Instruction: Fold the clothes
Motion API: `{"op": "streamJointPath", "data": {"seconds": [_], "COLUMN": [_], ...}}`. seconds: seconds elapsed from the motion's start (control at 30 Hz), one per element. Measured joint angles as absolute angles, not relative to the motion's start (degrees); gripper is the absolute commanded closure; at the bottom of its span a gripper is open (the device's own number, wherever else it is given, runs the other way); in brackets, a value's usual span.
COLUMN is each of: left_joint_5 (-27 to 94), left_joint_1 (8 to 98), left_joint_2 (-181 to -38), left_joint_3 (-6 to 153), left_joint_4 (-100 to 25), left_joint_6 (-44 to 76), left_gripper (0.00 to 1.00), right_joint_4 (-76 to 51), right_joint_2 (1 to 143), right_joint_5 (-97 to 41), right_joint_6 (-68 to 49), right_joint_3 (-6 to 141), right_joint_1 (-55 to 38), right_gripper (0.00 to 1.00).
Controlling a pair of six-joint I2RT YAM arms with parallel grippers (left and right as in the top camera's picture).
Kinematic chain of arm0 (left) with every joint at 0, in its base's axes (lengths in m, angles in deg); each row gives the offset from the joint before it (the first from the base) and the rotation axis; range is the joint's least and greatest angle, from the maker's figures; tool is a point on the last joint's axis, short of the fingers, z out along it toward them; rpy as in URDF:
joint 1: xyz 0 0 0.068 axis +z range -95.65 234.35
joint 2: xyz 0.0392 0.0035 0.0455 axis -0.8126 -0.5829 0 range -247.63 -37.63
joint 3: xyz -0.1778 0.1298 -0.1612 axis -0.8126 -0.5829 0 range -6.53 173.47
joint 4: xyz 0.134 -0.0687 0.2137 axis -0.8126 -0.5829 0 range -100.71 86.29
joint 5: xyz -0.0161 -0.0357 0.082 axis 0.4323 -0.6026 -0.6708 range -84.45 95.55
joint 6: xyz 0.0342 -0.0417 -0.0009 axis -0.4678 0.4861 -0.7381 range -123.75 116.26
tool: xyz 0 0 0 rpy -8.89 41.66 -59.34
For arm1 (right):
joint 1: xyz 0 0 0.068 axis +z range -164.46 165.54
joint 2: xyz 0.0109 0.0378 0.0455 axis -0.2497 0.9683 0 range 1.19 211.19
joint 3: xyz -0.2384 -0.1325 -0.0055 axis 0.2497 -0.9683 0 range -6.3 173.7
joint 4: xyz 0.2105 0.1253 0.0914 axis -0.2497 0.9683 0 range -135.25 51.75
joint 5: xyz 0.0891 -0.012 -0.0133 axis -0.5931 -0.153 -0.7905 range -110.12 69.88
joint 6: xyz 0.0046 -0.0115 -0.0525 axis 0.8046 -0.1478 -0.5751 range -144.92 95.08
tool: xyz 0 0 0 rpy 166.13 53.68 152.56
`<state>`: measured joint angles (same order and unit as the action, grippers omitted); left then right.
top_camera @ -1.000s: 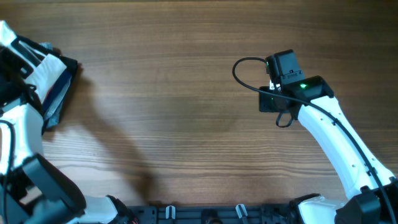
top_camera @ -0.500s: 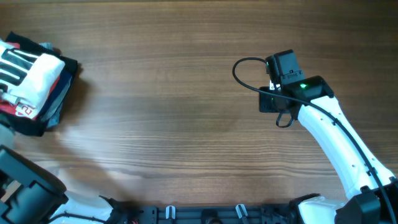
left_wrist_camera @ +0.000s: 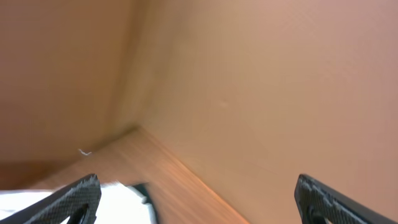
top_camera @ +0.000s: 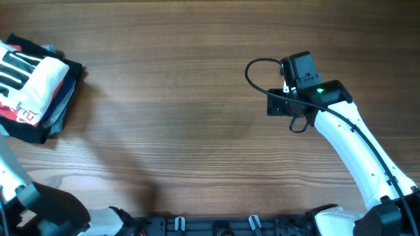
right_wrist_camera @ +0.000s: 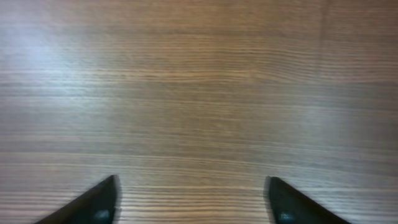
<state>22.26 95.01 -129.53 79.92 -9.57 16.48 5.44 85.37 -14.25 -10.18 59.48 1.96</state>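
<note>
The clothes [top_camera: 34,87] lie as a folded stack at the far left edge of the table: a white piece with black stripes on top, red and dark layers under it. In the left wrist view a blurred white corner of the clothes [left_wrist_camera: 121,204] shows low down. My left gripper [left_wrist_camera: 199,200] is open wide and holds nothing. In the overhead view the left arm [top_camera: 9,172] shows, at the left edge below the stack. My right gripper [top_camera: 276,106] hovers right of centre over bare wood. It [right_wrist_camera: 194,202] is open with nothing between its fingers.
The wooden table [top_camera: 184,131] stretches between the stack and the right arm. A black cable [top_camera: 257,77] loops off the right wrist. The robot's base rail [top_camera: 216,224] runs along the front edge.
The left gripper opened and rose nearly straight up. The right gripper opened wider in place.
</note>
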Motion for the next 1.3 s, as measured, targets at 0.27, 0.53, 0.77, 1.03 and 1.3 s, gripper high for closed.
{"op": "streamJointPath", "data": {"seconds": [0.27, 0.53, 0.77, 1.03, 1.3], "left_joint_5": [19.6, 14.55, 13.26, 11.55, 9.61], "left_joint_1": [63.65, 48.74, 51.32, 51.08, 49.66], "left_joint_2": [-130.14, -133.31, -133.31, -114.45, -77.75], "left_joint_3": [81.54, 81.47, 81.43, 75.11, 48.49], "left_joint_4": [-31.02, -58.21, -83.34, -69.75, -48.28], "left_joint_6": [9.12, 6.34, 6.08, 5.95, 5.95], "left_gripper": [0.0, 0.0, 0.02, 0.0, 0.0], "right_joint_4": [-6.64, -14.42, -6.47, -5.59, -4.96], "right_joint_2": [85.37, 85.37, 77.7, 55.88, 38.38], "right_joint_5": [-22.01, -16.27, -14.98, -13.34, -10.39], "right_joint_6": [-9.76, -10.96, -10.39, -9.89, -9.74], "right_joint_3": [59.55, 59.57, 59.59, 57.56, 44.27], "right_joint_1": [1.96, 1.96, 1.96, 1.96, 1.96], "right_gripper": [0.0, 0.01, 0.0, 0.0, 0.0]}}
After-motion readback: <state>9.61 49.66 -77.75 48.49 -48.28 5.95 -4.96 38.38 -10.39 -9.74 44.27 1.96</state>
